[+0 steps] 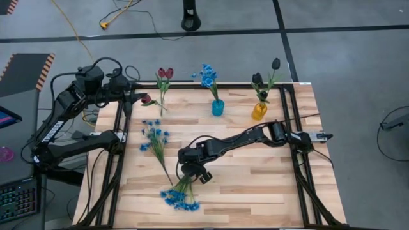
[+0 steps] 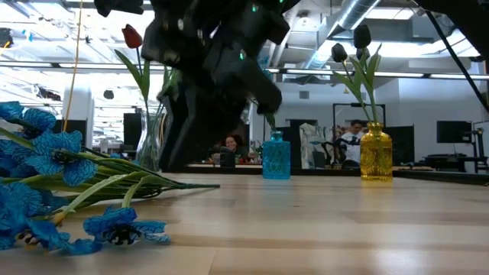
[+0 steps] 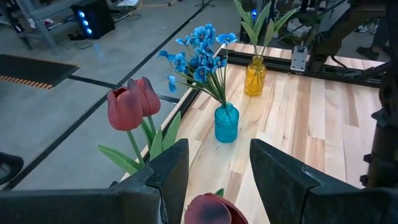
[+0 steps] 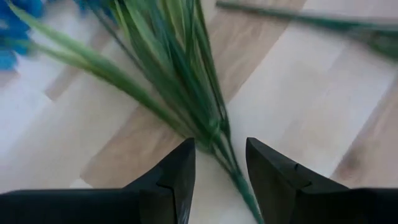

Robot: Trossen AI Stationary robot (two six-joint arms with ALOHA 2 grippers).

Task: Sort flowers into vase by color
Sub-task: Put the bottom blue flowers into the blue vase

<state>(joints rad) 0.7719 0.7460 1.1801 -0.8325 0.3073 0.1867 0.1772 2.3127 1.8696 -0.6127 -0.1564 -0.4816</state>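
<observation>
Near the table's front, a bunch of blue flowers (image 1: 181, 193) lies flat, its green stems (image 4: 186, 74) running between the open fingers of my right gripper (image 4: 221, 148), which hangs over the stem end (image 1: 190, 172). A second blue bunch (image 1: 155, 137) lies on the table's left half. At the far left edge, my left gripper (image 3: 217, 158) is open, with a dark red tulip bud (image 3: 208, 210) between its fingers; that tulip (image 1: 148, 99) stands in the clear vase. Near-black tulips (image 1: 265, 73) stand in the yellow vase. My left gripper has the dark red tulip bud (image 3: 208, 210) low between its open fingers. Whether they touch it, I cannot tell.
Along the far edge stand a clear vase with three red tulips (image 1: 165, 75), a blue vase (image 1: 218, 107) with blue flowers and a yellow vase (image 1: 259, 110). Bare wood lies on the table's right half (image 1: 268, 179). People sit in the room beyond (image 2: 231, 145).
</observation>
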